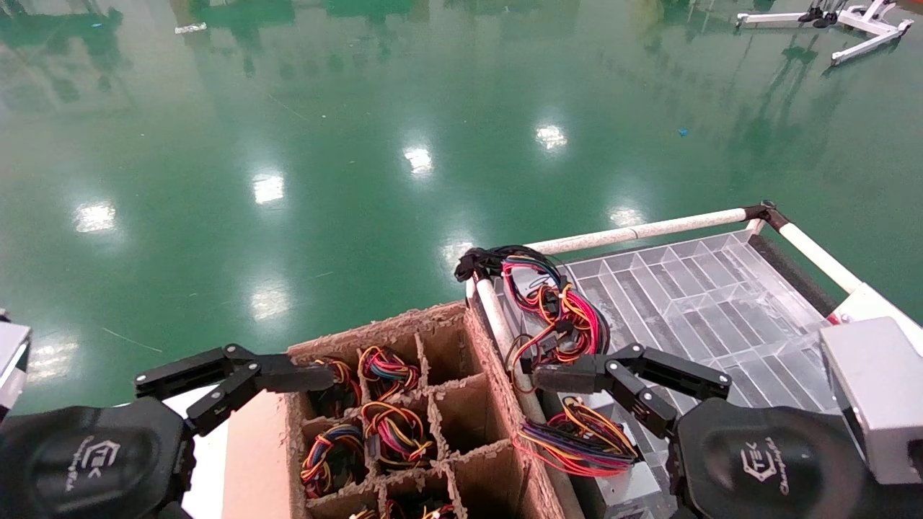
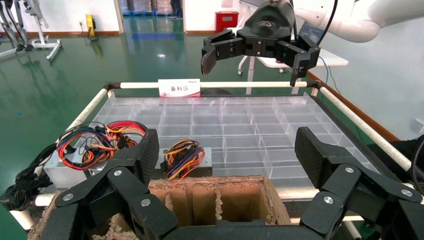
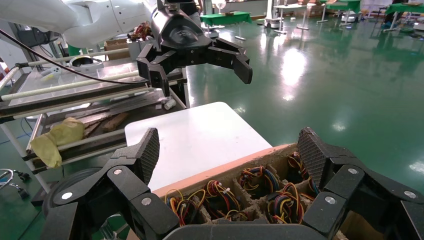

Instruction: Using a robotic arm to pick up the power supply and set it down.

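Observation:
Power supplies stand in the cells of a cardboard box [image 1: 447, 317], with only their wire bundles showing. One power supply with a compact red, orange, yellow and black bundle [image 1: 336, 383] sits in the far left cell, partly hidden under my left gripper's tips. My left gripper [image 1: 310, 378] [image 2: 227, 150] hovers open over the box's left edge, holding nothing. My right gripper [image 1: 559, 376] [image 3: 230, 150] is also open and empty, above the seam between box and tray. The right white robotic arm [image 2: 350, 22] shows in the left wrist view.
A clear divided tray [image 1: 692, 288] on a white-railed cart [image 1: 649, 231] holds a unit with a big pink-red wire loop [image 1: 555, 310] and one with purple-blue wires [image 1: 577, 440]. A white table [image 3: 195, 135] lies left of the box. Green floor [image 1: 360, 144] lies beyond.

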Controlling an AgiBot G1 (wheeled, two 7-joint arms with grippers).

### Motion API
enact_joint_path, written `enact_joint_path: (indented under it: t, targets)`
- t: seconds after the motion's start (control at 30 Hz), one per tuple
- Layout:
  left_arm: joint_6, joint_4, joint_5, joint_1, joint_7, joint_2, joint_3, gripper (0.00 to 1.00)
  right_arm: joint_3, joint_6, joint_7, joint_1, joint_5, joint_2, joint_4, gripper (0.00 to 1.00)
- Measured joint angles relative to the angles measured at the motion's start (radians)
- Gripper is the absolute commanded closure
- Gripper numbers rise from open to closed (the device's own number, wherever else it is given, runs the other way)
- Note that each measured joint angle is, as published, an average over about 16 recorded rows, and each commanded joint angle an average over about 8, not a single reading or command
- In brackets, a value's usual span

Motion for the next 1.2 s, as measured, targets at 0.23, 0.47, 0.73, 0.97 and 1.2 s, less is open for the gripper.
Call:
enact_joint_path:
  t: [0.23, 0.47, 0.73, 0.97, 1.2]
  targets:
    - [0.000, 0.000, 0.000, 0.000, 0.000, 0.000, 0.000, 1.00, -0.001, 0.001, 0.000, -0.001, -0.003, 0.000, 0.000, 0.00]
    - [0.000, 0.000, 0.000, 0.000, 0.000, 0.000, 0.000, 1.00, -0.017, 0.020, 0.004, -0.006, -0.040, -0.002, 0.005, 0.00]
    - [0.000, 0.001, 0.000, 0.000, 0.000, 0.000, 0.000, 1.00, -0.064, 0.077, 0.022, -0.009, -0.149, -0.026, 0.024, 0.00]
    - [0.000, 0.001, 0.000, -0.001, 0.001, 0.000, 0.001, 1.00, -0.126, 0.144, 0.042, 0.000, -0.274, -0.083, 0.038, 0.00]
    - [0.000, 0.001, 0.000, -0.001, 0.001, 0.000, 0.001, 1.00, -0.192, 0.202, 0.062, 0.021, -0.405, -0.155, 0.039, 0.31]
